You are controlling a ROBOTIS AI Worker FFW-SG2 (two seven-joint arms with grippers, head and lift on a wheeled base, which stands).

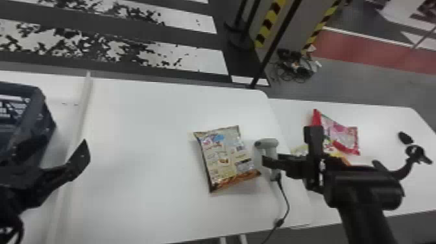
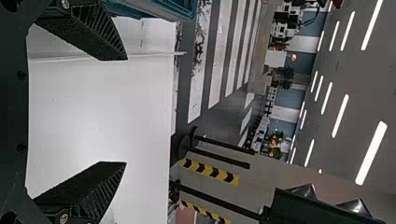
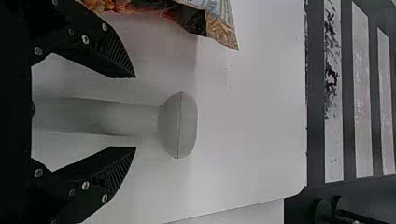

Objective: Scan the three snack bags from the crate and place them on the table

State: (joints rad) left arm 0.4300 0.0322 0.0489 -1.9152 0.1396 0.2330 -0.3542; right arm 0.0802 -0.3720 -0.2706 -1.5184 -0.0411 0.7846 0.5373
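In the head view, the grey scanner (image 1: 267,143) stands right of a brown and beige snack bag (image 1: 227,159) lying on the white table. My right gripper (image 1: 285,162) is beside the scanner; in the right wrist view the open right gripper (image 3: 135,112) has the scanner (image 3: 179,125) handle between its fingers, a gap on either side. A red and pink bag (image 1: 345,138) lies on the right-hand table, with a yellow-orange bag partly hidden behind the arm. My left gripper (image 1: 69,167) is at the lower left near the dark crate (image 1: 47,113). The left gripper (image 2: 126,111) stands open and holds nothing.
The scanner's cable (image 1: 287,202) runs toward the table's front edge. A raised strip (image 1: 85,107) separates the crate's side from the middle table (image 1: 139,129). Black posts and striped yellow barriers (image 1: 267,24) stand behind the tables. A small black object (image 1: 405,138) lies at the far right.
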